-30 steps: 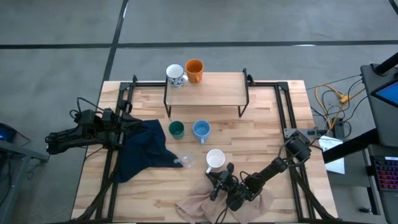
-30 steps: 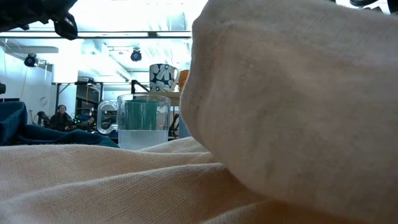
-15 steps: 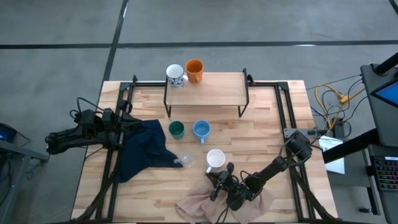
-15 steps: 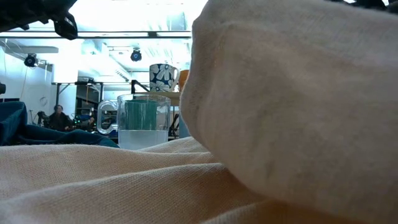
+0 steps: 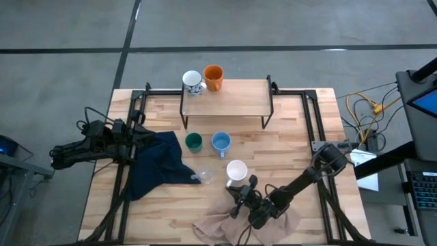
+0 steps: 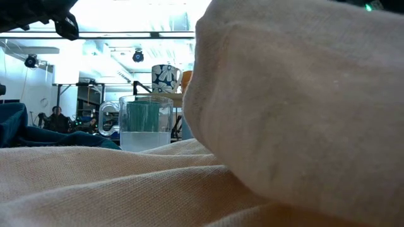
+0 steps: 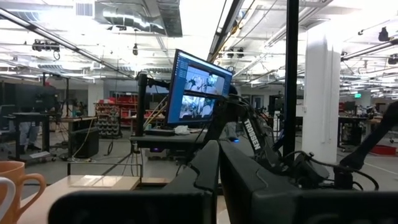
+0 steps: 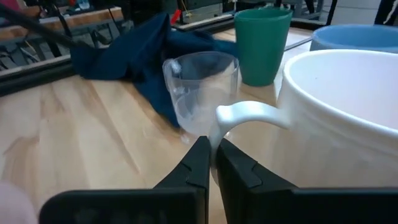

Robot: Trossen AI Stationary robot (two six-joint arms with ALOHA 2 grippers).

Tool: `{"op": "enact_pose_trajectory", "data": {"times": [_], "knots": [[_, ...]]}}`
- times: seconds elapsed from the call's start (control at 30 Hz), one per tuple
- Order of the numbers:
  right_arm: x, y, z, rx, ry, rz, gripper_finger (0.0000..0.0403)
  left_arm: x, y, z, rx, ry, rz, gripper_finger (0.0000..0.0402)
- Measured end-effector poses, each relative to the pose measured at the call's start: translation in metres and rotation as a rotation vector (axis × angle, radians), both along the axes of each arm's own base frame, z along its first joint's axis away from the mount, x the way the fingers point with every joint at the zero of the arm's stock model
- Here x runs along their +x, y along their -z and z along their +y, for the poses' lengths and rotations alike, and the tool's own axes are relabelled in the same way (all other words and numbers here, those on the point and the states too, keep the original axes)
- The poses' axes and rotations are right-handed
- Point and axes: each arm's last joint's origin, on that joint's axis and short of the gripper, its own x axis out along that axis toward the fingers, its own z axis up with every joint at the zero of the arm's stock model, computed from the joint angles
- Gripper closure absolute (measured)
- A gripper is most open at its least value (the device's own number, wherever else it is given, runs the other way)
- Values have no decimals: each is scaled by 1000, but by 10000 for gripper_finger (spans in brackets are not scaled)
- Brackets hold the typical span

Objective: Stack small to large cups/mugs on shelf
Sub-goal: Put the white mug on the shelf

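Now you're at the pickup of the white mug (image 5: 236, 171) — your right gripper (image 5: 244, 190) sits just at its 6 o'clock, fingers pinched shut on the handle (image 8: 252, 114), holding the mug as far as I can judge; the orange mug (image 5: 214, 77) and patterned mug (image 5: 192, 83) already stand at the shelf's (image 5: 235, 99) 10 o'clock corner, while the green mug (image 5: 194, 142), blue mug (image 5: 220, 142) and glass cup (image 5: 203, 176) wait on the table; next, keep the fingers closed on the handle and lift clear of the beige cloth (image 5: 222, 224); your left gripper (image 5: 140, 135) idles at 9 o'clock, pressed closed.
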Motion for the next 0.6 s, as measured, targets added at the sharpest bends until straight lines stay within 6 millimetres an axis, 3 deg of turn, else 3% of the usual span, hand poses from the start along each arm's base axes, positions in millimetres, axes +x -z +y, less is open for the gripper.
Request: {"op": "enact_pose_trajectory", "data": {"times": [0.6], "knots": [[-6, -64, -32, -79, -25, 121, 391, 0, 1, 0, 5, 10, 2, 402]]}}
